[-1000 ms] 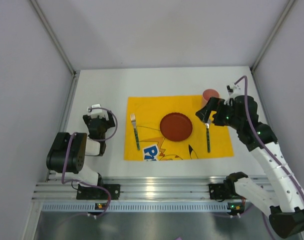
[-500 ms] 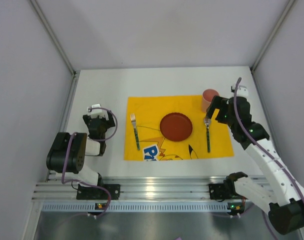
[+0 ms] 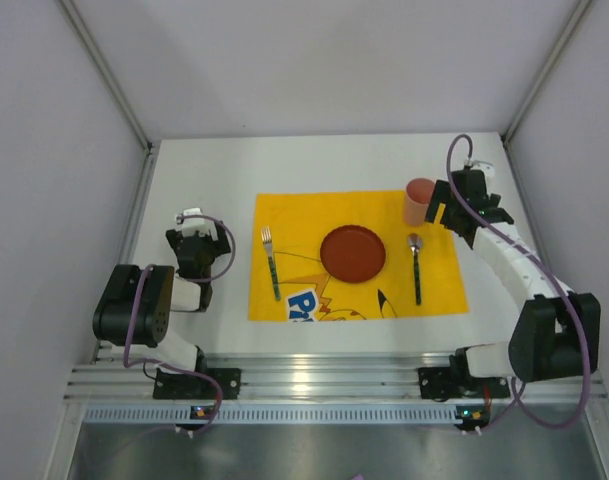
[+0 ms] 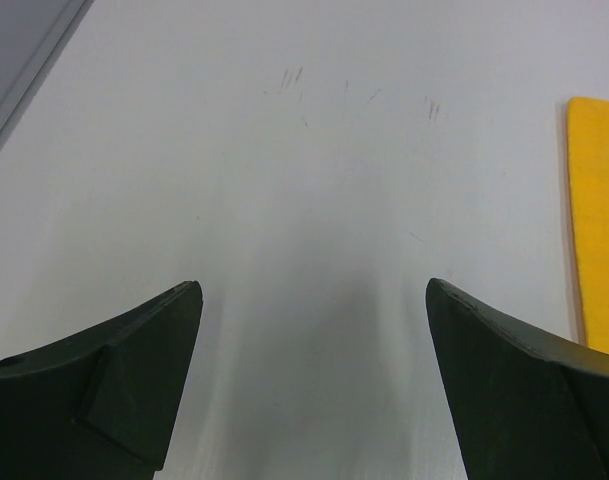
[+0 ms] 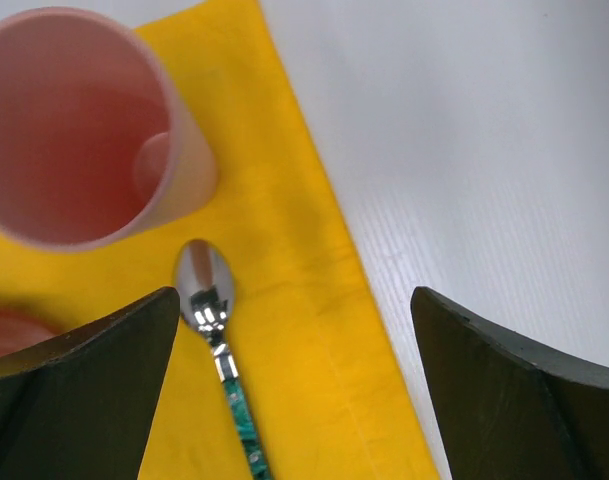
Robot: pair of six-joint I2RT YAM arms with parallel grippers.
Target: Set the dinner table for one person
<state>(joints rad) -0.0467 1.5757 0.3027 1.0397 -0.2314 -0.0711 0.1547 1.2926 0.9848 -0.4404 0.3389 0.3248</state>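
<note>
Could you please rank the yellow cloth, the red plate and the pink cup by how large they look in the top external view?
1. cloth, by far the largest.
2. plate, on the cloth.
3. cup, clearly smallest, at the cloth's far right corner.

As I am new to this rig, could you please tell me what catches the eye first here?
The bright yellow cloth in the middle of the white table stands out, with a red plate at its centre, a fork on its left and a spoon on its right. A pink cup stands at its far right corner, with the right claw open beside it.
</note>
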